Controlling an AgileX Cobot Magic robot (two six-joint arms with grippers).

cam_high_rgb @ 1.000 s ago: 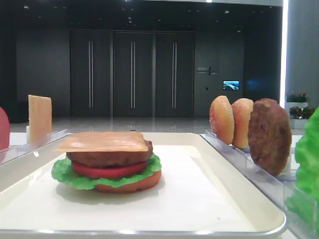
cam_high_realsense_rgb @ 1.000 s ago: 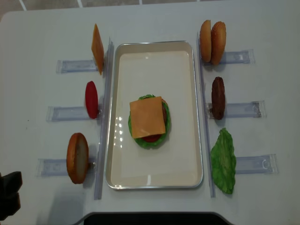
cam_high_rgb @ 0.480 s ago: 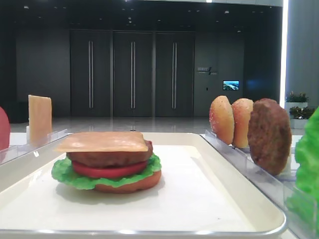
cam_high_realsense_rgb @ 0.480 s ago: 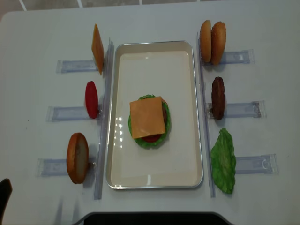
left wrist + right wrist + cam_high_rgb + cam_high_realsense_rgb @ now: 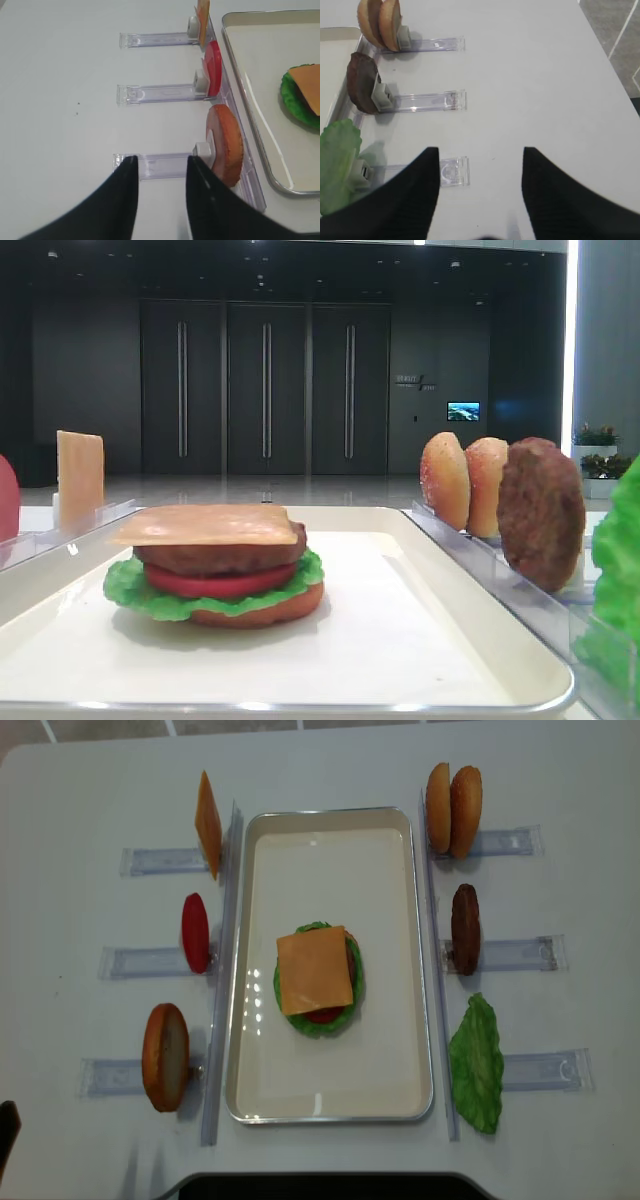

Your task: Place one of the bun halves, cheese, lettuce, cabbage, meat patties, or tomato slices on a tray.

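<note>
The cheese (image 5: 315, 969) topped the stack on the tray (image 5: 330, 1105). Both the left hand (image 5: 159, 172) and right hand (image 5: 480, 165) hovered over the tabletop (image 5: 90, 810) with fingers apart, empty.

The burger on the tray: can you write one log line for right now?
stack: bun, lettuce, tomato, patty, cheese on top | tray | left gripper: empty | right gripper: open, empty

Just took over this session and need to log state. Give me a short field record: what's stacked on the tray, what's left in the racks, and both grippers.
tray: holds one stack
stack, bottom to top: bun half, lettuce, tomato, patty, cheese
left racks: cheese slice, tomato slice, bun half, all on edge
right racks: two bun halves, meat patty, lettuce leaf
left gripper: empty, jaws apart, over the bun rack
right gripper: open, empty
</note>
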